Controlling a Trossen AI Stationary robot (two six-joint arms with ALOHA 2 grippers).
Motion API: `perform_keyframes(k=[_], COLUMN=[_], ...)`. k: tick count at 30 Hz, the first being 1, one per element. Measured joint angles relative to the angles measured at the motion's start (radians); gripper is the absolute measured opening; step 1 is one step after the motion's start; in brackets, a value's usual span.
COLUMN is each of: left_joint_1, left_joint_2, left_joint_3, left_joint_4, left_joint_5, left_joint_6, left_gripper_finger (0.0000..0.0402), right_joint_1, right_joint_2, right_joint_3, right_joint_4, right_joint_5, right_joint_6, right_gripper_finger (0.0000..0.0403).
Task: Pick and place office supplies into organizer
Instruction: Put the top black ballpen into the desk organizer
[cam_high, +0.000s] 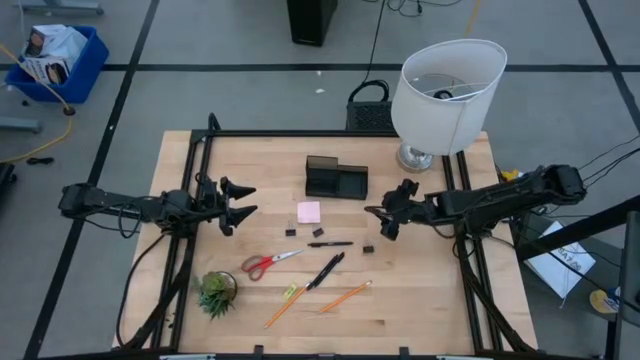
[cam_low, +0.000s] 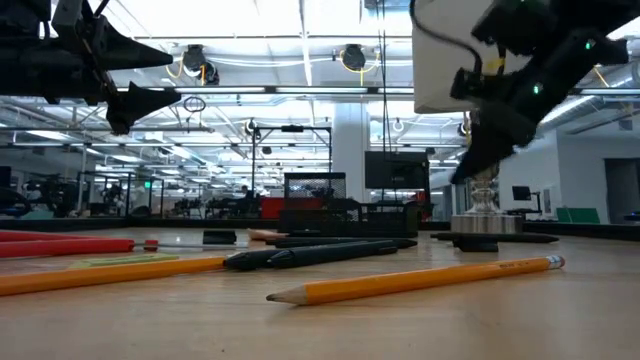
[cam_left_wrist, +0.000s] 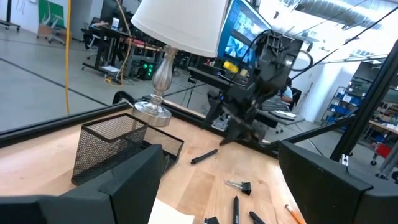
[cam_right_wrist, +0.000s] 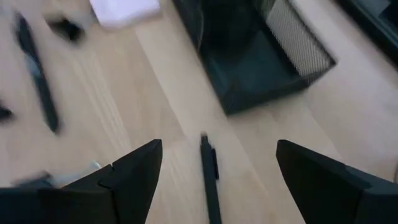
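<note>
Black-barrelled pen (cam_right_wrist: 209, 180) lies between the right gripper's (cam_right_wrist: 214, 168) spread fingers, right of the black mesh organizer (cam_high: 336, 179) mid-desk, so they should descend centred before closing; left gripper (cam_high: 240, 207) waits spread.

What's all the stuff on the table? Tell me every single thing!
table: one, light wood, under everything
organizer: one, black, back middle
sticky-note pad: one, pink, in front of the organizer
clips: three, black, scattered near the pad and pens
pens: at least three, black, middle
scissors: one, red handles, left of the pens
pencils: two, orange, front
plant: one, green, front left
lamp: one, white shade, back right corner
left gripper: open, holding nothing, left side
right gripper: open, holding nothing, right of the organizer
</note>
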Motion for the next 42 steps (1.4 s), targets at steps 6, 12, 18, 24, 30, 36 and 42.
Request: perform_keyframes(k=[6, 12, 18, 24, 30, 36, 42], left_joint_1=[0.0, 0.0, 0.0, 0.0, 0.0, 0.0, 0.0], left_joint_2=[0.0, 0.0, 0.006, 0.011, 0.011, 0.011, 0.011], left_joint_3=[0.0, 0.0, 0.0, 0.0, 0.0, 0.0, 0.0], left_joint_4=[-0.001, -0.001, -0.003, -0.001, -0.002, -0.001, 0.0], left_joint_5=[0.0, 0.0, 0.0, -0.001, -0.001, -0.001, -0.001], left_joint_6=[-0.001, -0.001, 0.0, -0.001, -0.002, -0.003, -0.034], left_gripper_finger=[0.0324, 0.0324, 0.0324, 0.0324, 0.0324, 0.0324, 0.0324], right_joint_1=[-0.026, -0.063, -0.089, -0.1, -0.103, -0.114, -0.149], right_joint_2=[0.106, 0.193, 0.251, 0.286, 0.301, 0.301, 0.301], right_joint_3=[-0.002, -0.002, -0.002, -0.001, -0.001, -0.001, -0.001], right_joint_4=[0.047, 0.115, 0.178, 0.194, 0.204, 0.206, 0.209], right_joint_5=[0.003, -0.027, -0.052, -0.058, -0.08, -0.09, -0.16], right_joint_6=[0.001, -0.025, -0.028, -0.038, -0.036, -0.041, -0.01], right_gripper_finger=[0.0295, 0.0282, 0.0275, 0.0269, 0.0257, 0.0241, 0.0218])
